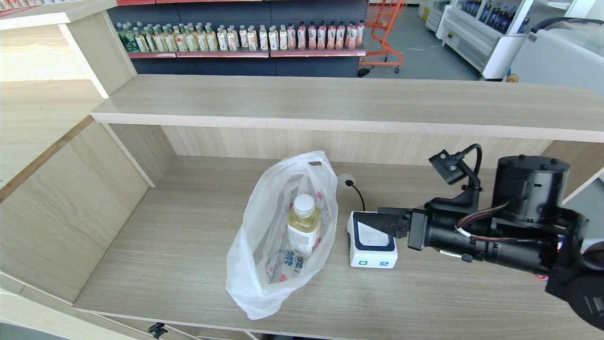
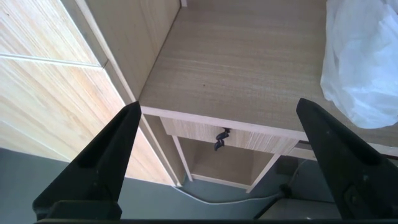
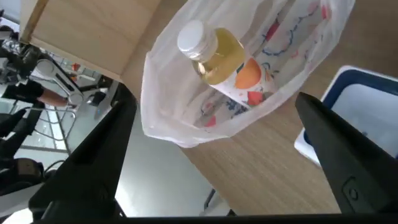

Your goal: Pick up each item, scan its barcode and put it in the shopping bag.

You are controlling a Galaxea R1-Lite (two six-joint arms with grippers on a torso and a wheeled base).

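A white translucent shopping bag [image 1: 278, 236] lies open in the middle of the wooden counter [image 1: 179, 245]. Inside it stands a bottle [image 1: 303, 226] of yellowish drink with a white cap. To the bag's right sits the white barcode scanner [image 1: 372, 238] with its dark-framed pale window. My right gripper [image 1: 384, 219] hangs open over the scanner's right side, holding nothing. In the right wrist view the gripper [image 3: 216, 102] faces the bottle [image 3: 221, 59] in the bag [image 3: 168, 93], with the scanner [image 3: 354, 106] beside it. My left gripper [image 2: 219, 109] is open and empty off the counter's front left edge, with the bag's corner [image 2: 364, 56] in sight.
A black cable runs from the scanner to a round hole [image 1: 347, 181] in the counter. A raised ledge [image 1: 330, 101] closes the back and a wooden side wall [image 1: 71, 203] the left. Store shelves with bottles [image 1: 236, 38] stand far behind.
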